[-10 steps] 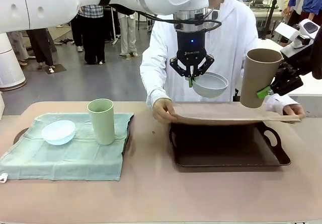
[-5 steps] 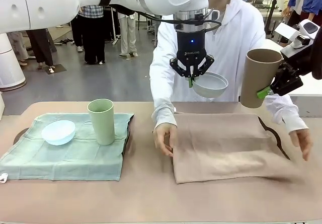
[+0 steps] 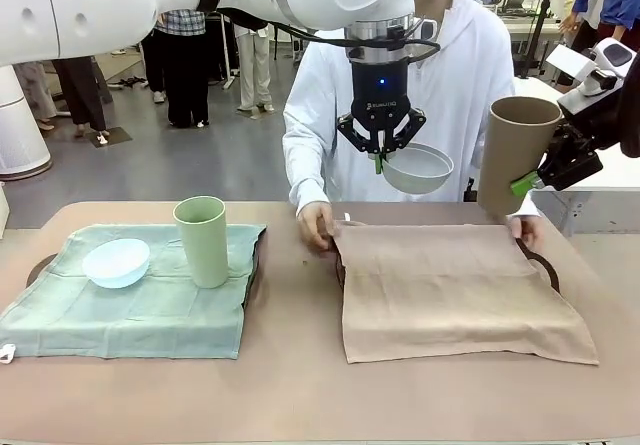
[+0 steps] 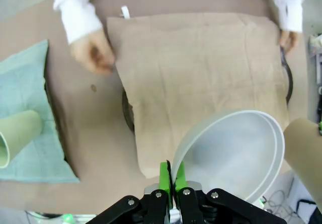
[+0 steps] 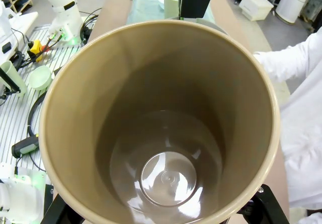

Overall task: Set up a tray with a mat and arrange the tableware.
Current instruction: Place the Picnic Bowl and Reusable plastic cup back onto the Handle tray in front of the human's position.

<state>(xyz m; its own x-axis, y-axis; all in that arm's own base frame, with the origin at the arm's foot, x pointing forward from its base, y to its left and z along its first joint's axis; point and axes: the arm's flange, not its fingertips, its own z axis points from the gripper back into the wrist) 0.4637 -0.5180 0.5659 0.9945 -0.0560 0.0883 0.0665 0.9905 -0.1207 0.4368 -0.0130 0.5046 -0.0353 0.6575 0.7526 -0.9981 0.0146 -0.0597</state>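
While hanging over the tan mat (image 3: 455, 285) covering the tray (image 3: 545, 262), left gripper (image 3: 380, 152) pinching white bowl (image 3: 417, 168) rim with jaws fully closed, right gripper (image 3: 535, 180) clamping tan-brown cup (image 3: 514, 153) wide-jawed, person's hands (image 3: 316, 223) holding mat's far corners.

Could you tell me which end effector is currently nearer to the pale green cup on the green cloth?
The left. The left end effector hangs above the table's middle, holding the white bowl, right of the pale green cup. The right end effector, gripping the tan cup, is farther right.
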